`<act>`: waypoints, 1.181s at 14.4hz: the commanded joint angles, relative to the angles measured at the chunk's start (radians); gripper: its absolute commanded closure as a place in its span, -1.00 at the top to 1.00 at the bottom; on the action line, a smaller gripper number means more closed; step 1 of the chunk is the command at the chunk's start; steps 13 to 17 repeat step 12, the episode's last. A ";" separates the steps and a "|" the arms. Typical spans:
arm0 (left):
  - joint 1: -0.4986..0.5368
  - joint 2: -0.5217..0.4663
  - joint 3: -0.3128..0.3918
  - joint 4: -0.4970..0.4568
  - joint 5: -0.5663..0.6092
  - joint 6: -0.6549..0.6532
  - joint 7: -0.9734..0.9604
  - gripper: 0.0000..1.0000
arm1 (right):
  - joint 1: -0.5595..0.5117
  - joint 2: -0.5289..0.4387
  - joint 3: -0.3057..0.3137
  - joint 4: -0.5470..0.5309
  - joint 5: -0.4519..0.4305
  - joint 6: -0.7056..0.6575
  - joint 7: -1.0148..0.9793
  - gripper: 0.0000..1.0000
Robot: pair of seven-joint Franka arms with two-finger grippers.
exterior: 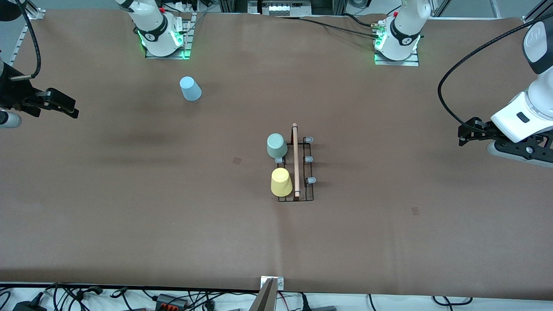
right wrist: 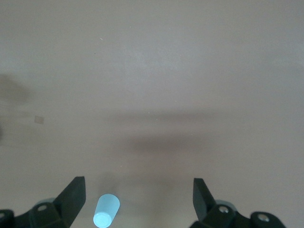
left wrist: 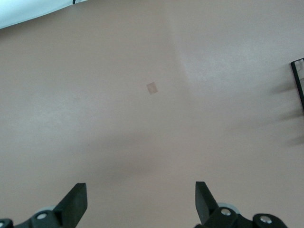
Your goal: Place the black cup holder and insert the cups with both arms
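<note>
On the black cup holder (exterior: 296,166), unlabelled cups (exterior: 281,182), no readable writing

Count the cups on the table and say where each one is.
3. The grey-green cup and the yellow cup sit upside down on the rack; the blue cup stands alone near the right arm's base.

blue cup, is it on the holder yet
No, the blue cup stands alone on the table, apart from the black cup holder.

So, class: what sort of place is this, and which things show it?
Probably a robotics lab: two arm bases bolted to a paper-covered table, loose cables along its edge, a staged cup holder.
</note>
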 commanded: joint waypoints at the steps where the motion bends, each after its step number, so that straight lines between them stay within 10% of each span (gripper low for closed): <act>1: 0.007 0.008 -0.003 0.025 -0.015 -0.016 0.022 1.00 | 0.013 -0.017 -0.024 -0.020 0.015 0.004 -0.024 1.00; 17: 0.007 0.008 -0.005 0.025 -0.015 -0.016 0.022 1.00 | 0.021 -0.032 -0.034 -0.045 0.014 0.004 -0.009 1.00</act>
